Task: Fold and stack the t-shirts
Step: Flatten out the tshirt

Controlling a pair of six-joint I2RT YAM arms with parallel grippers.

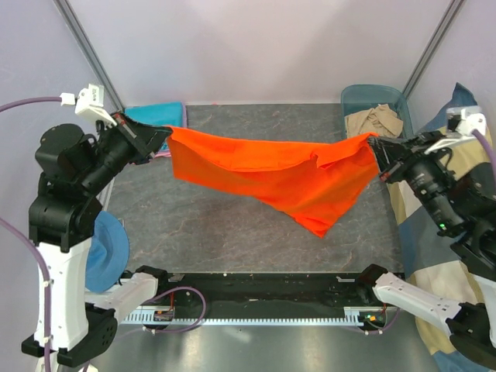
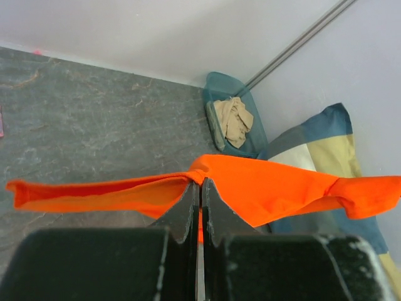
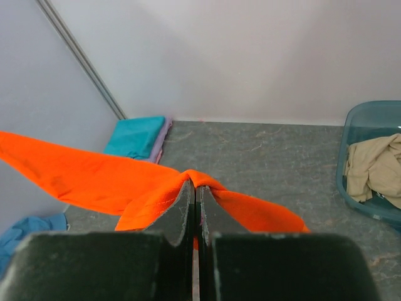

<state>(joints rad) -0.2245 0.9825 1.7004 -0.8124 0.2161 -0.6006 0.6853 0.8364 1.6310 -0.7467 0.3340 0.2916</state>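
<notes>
left claw (image 1: pixel 161 139) is clenched on one edge of the orange t-shirt (image 1: pixel 263 174), which hangs stretched above the desk (image 1: pixel 194 225) across to the right claw (image 1: pixel 378 156), clenched on the opposite edge. light, limp cloth that will probably sag; corners look the best hold.

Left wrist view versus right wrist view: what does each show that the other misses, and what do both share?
Only the left wrist view shows the blue-and-beige cushion. Only the right wrist view shows the folded teal t-shirt in the far corner and a blue cloth at lower left. Both show the orange t-shirt clamped in a shut pincer (left pincer, right pincer) and the beige t-shirt in the bin.
</notes>
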